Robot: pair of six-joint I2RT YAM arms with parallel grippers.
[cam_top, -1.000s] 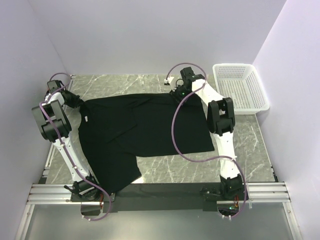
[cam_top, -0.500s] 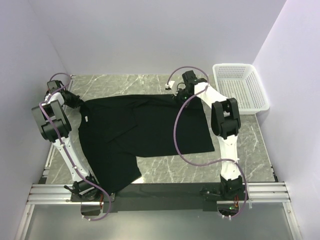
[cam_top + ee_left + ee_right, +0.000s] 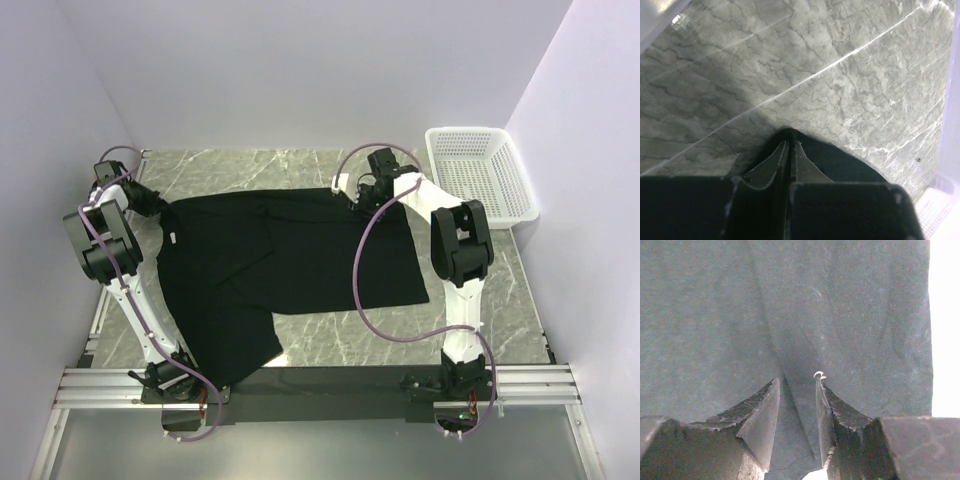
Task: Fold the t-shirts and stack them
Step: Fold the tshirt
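Cloth at the far hem: the black t-shirt lies spread on the table, its long axis running left to right. The right gripper stands released, jaws parted astride a ridge of cloth directly beneath. The left gripper is clenched on the far-left corner. Since a second ago the right elbow has swung right toward the basket; the left arm is unmoved.

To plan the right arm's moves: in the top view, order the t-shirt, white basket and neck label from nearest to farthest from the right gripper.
1. t-shirt, directly under the right gripper.
2. white basket, to its right.
3. neck label, far left.
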